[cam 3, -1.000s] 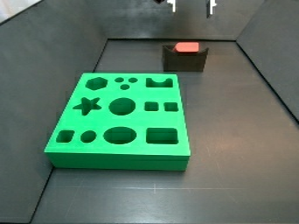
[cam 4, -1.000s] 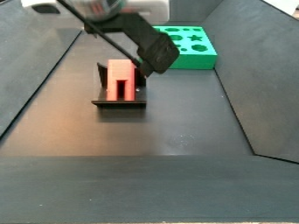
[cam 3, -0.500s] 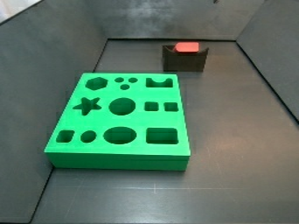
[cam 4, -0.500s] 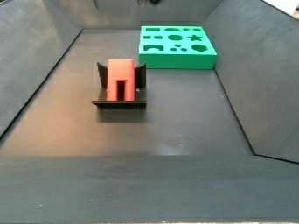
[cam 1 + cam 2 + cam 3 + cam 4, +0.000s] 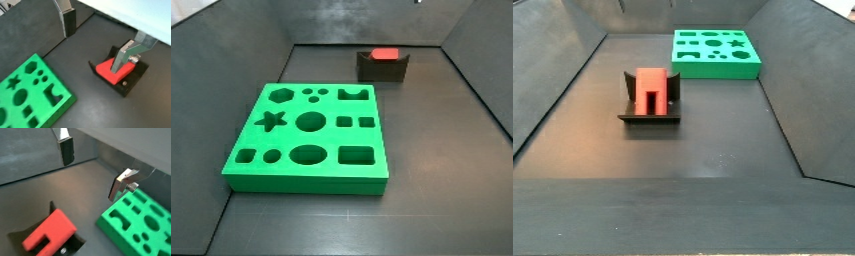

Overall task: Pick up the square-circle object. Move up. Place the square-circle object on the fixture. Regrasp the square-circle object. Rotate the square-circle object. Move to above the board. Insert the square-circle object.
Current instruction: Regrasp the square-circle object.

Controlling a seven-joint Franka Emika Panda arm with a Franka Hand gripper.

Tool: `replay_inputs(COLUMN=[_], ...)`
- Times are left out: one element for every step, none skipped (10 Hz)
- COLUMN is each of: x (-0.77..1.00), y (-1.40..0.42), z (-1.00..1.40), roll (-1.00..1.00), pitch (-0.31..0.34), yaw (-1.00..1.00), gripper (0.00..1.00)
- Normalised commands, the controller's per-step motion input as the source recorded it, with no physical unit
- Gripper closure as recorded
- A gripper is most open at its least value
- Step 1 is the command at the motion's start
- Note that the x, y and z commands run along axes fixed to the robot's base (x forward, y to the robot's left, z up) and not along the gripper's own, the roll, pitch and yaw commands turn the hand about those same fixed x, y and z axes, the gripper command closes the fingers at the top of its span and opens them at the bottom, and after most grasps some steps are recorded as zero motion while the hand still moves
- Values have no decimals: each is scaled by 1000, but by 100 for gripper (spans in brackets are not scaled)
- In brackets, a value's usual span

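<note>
The red square-circle object (image 5: 651,90) lies in the notch of the dark fixture (image 5: 649,118), near the back wall in a side view (image 5: 382,54). The green board (image 5: 305,140) with its cut-out holes lies flat on the floor. In both wrist views my gripper (image 5: 93,50) hangs open high above the floor, nothing between its fingers (image 5: 66,150). Below it and off to one side sits the red object (image 5: 110,70) on the fixture (image 5: 133,80), with the board (image 5: 30,95) to the other side. The gripper is out of both side views.
Dark sloping walls (image 5: 225,60) enclose the black floor (image 5: 687,170) on all sides. The fixture (image 5: 382,68) stands close to the back wall, a short way from the board's (image 5: 716,55) far edge.
The gripper has risen away from the fixture and left both side views. The square-circle object stays in the fixture; the board has not moved.
</note>
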Motion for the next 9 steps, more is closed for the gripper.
replay_inputs(x=[-54,-51,-48,-41,-36,-35,-31,-22,-18], y=[-22,-24,-22,-19,-17,-19,-15,-15,-11], z=[13,5,0,4,2,0,5,13,11], roll=[1000,1000,1000,1000,1000,1000,1000,1000,1000], pitch=[-10,-17,-23,-33,-38,-43,-45,-42,-39], yaw=[17,18,18,19,20,21,21,22,21], gripper=[0,0,0,0,0,0,0,0,0])
